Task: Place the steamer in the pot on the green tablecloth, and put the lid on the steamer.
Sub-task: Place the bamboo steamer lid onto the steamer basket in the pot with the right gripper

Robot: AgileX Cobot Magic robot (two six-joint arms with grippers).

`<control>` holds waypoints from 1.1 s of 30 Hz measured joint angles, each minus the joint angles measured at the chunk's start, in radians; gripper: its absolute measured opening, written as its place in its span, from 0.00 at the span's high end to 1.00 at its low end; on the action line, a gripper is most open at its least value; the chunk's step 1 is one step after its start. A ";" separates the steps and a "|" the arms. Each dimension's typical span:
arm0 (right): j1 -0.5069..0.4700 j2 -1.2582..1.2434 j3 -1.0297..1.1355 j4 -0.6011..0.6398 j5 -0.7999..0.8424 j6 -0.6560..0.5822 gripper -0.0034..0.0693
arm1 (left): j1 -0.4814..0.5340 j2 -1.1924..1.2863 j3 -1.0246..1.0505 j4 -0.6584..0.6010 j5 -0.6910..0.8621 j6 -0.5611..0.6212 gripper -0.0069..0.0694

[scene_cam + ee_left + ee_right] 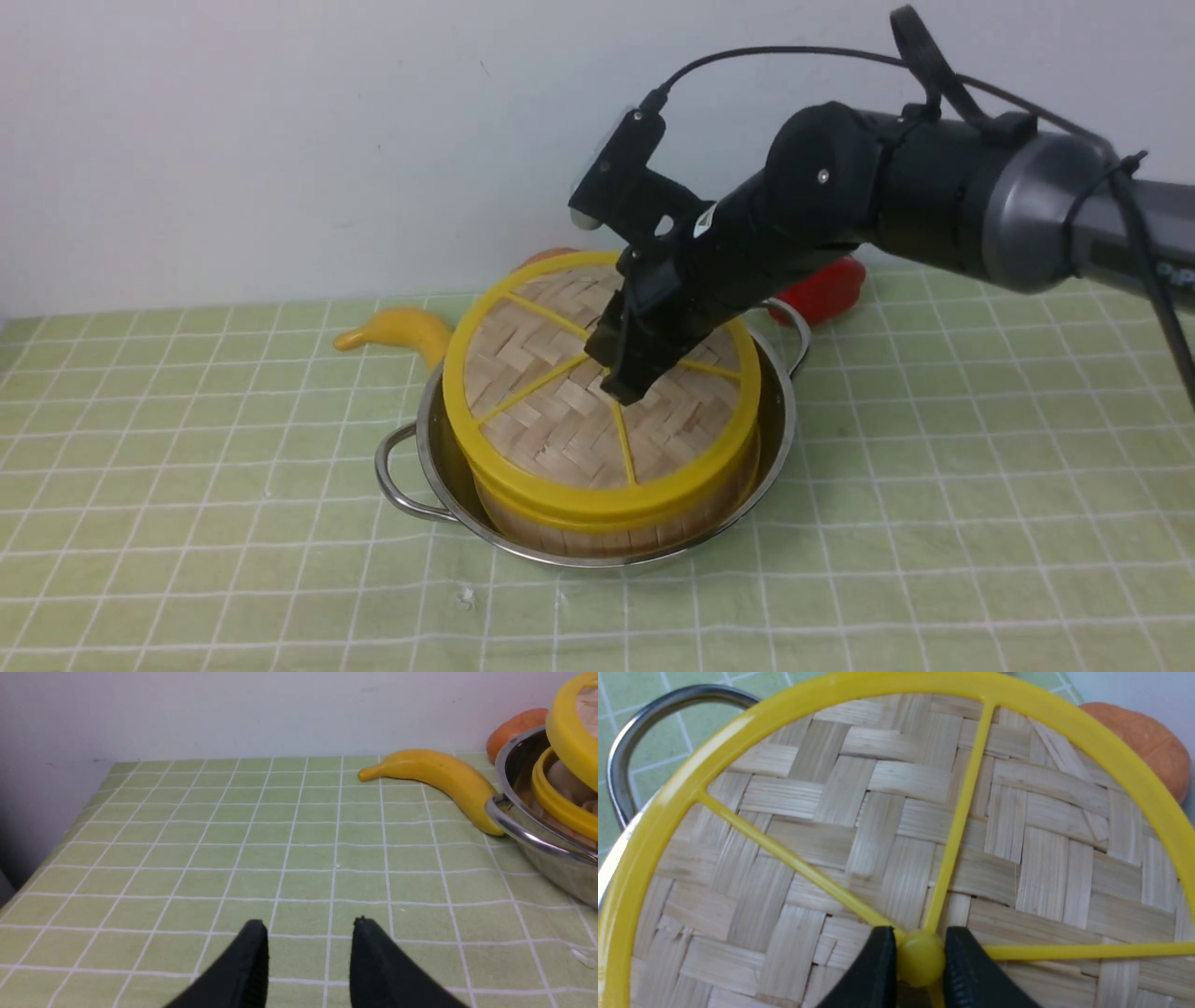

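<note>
The pot stands on the green tablecloth with the steamer inside it. The lid lies tilted over the steamer. My right gripper is shut on the lid's yellow hub, as the right wrist view shows. In the left wrist view the lid stands clear above the steamer's rim on that side, and only the steamer's brown inside shows in the gap. My left gripper is open and empty over bare cloth, left of the pot. It is outside the front view.
A yellow banana lies against the pot's far left side. An orange fruit and a red object lie behind the pot near the wall. The cloth's left edge drops off by the wall.
</note>
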 joint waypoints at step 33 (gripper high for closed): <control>-0.021 -0.074 -0.003 -0.035 -0.049 0.123 0.40 | 0.000 0.000 0.000 0.000 0.000 0.000 0.59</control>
